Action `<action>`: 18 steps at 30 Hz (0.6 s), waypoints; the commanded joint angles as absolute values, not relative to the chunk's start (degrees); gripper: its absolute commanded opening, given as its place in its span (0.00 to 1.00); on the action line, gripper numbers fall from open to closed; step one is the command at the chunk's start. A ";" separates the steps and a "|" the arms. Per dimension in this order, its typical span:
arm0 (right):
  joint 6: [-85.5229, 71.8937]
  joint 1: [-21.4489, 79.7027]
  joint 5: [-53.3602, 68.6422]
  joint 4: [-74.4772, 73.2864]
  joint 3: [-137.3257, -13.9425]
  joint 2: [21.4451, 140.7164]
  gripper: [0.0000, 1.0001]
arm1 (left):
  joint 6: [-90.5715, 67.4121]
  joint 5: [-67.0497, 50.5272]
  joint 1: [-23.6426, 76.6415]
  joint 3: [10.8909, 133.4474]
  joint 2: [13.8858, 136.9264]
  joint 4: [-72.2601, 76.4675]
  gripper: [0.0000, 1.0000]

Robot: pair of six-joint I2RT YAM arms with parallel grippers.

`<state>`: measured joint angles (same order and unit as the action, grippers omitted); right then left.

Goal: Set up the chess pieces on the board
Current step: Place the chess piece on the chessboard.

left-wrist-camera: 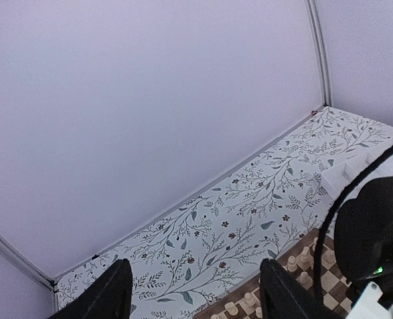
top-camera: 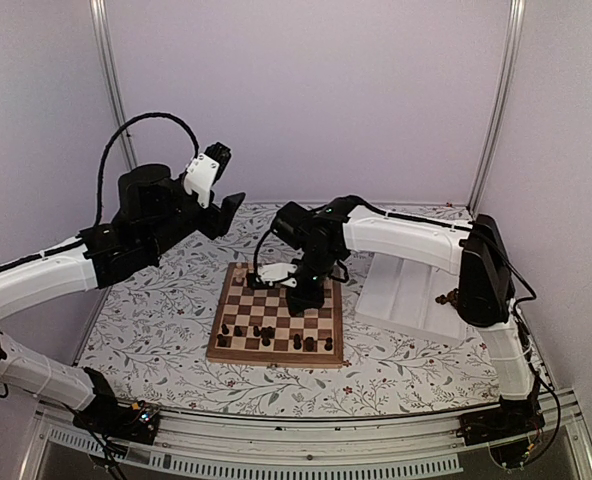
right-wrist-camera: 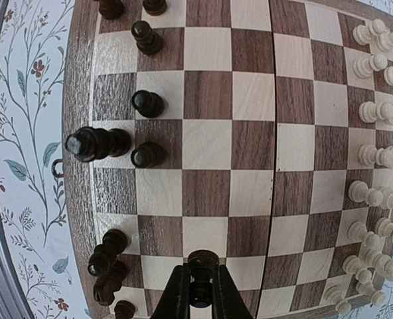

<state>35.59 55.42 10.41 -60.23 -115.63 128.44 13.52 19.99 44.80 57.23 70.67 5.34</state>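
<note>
Right gripper [right-wrist-camera: 200,282] angled down over chessboard [right-wrist-camera: 249,166], clamped on dark pawn [right-wrist-camera: 202,258], left gripper [left-wrist-camera: 193,296] held high, jaws apart, empty.

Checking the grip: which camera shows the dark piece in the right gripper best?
Right wrist view: the dark piece sits close up in the right gripper over the board. In the top view it cannot be made out; the left wrist view misses it.

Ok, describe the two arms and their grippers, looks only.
Both arms have white tubular links joined by chunky black joint housings. The left arm carries a black cable arching above it; the right arm has a thin black cable along its top and a small green light. Each gripper has a black body, a small white bracket and two black fingers: left gripper, right gripper.
</note>
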 commanded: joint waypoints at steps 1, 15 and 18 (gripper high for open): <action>36.34 57.14 11.74 -63.16 -121.01 132.51 0.02 | 14.78 22.20 44.34 56.52 69.61 7.03 0.67; 36.31 59.71 14.18 -63.05 -121.88 135.96 0.02 | 14.69 21.92 44.21 56.75 70.25 6.53 0.68; 36.13 59.73 14.13 -62.74 -121.90 136.18 0.02 | 14.68 21.71 44.20 56.86 70.53 6.29 0.68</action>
